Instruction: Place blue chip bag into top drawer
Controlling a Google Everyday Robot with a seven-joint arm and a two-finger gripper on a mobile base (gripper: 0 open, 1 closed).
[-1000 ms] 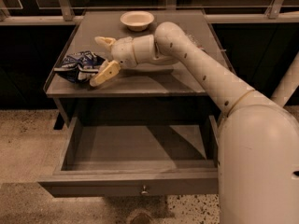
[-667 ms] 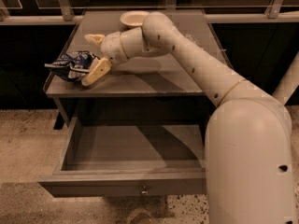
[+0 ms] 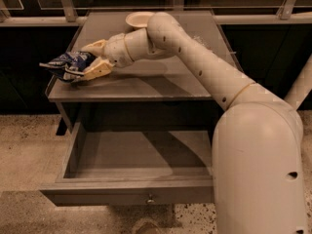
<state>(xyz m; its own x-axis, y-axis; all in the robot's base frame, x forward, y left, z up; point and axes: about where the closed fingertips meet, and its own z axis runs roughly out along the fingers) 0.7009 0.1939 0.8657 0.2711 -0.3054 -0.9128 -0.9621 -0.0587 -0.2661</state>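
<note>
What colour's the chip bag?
Chip bag: dark blue, white patches, between gripper's fingers, table's left edge; camera view.

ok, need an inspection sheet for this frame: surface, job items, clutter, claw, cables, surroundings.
Surface: grey tabletop, with the arm's shadow across it.
Job's things: blue chip bag, crumpled, overhanging the tabletop's left edge and between the claw's closing fingers; top drawer pulled open below, nothing seen inside, knob at centre of its front.
Clutter: one pale bowl at the back of the tabletop.
Grippers: claw at the tabletop's left edge, fingers closing on the bag from either side.
Cables: nothing seen.
Surroundings: speckled floor; dark panels behind with a pale rail.
</note>
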